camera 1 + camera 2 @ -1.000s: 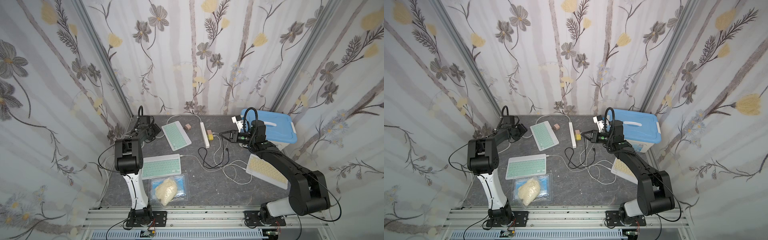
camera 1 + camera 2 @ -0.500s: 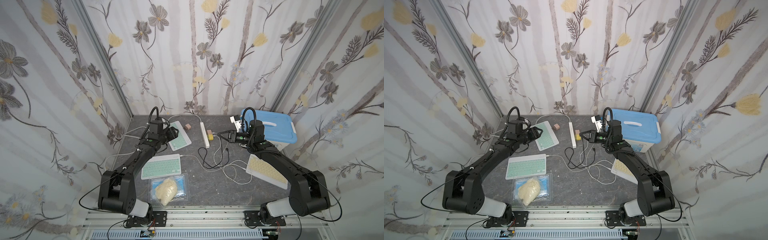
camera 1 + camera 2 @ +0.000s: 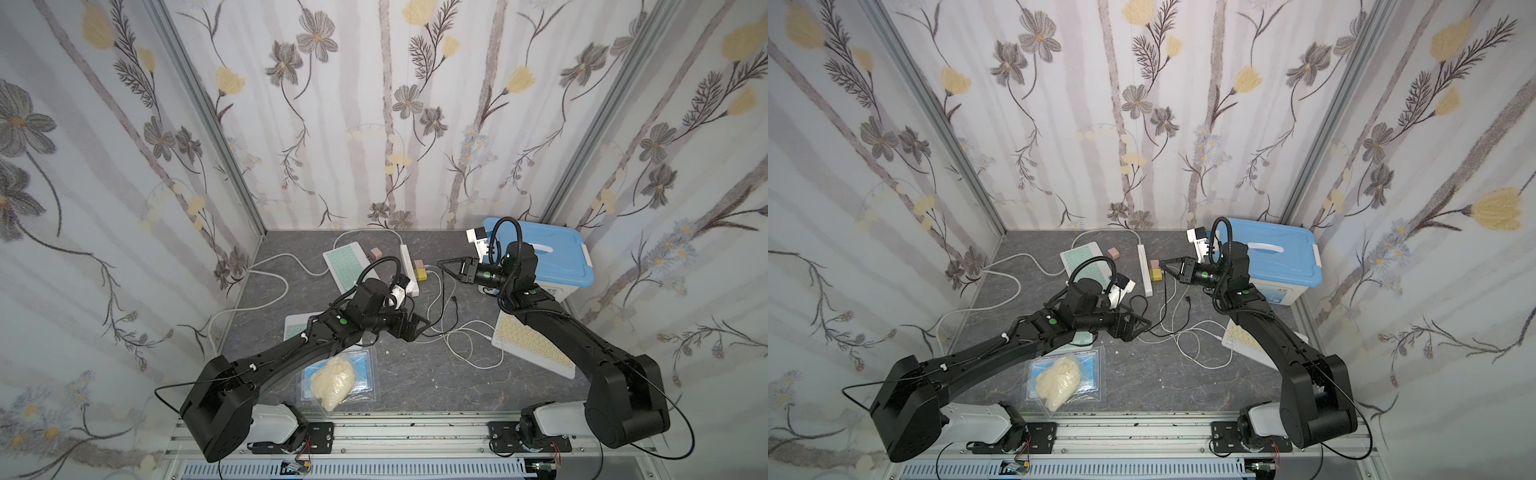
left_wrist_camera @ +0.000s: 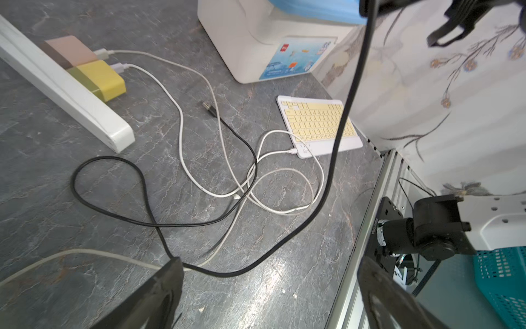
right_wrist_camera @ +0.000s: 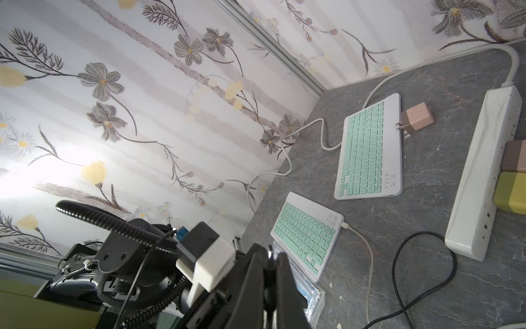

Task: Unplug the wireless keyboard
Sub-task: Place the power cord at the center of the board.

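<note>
Swinging in from the far-left corner, my left arm (image 3: 291, 353) now hangs over mid-counter (image 3: 415, 382), above the near green keyboard (image 5: 304, 236), which has a white cable (image 5: 359, 234) plugged into its corner. Over by the blue-lidded box (image 3: 561, 262) lies the yellow keyboard (image 4: 316, 122), cabled too. My left fingers (image 4: 170, 273) are spread wide, released, gripping nothing above the cable tangle. My right fingers (image 5: 256, 279) are clenched together near the pink charger (image 3: 419, 263).

Grey tabletop (image 3: 415, 382): three keyboards (image 3: 532, 345), power strip (image 3: 406, 268), cables (image 4: 181, 128), blue-lidded bin (image 3: 552, 257).
</note>
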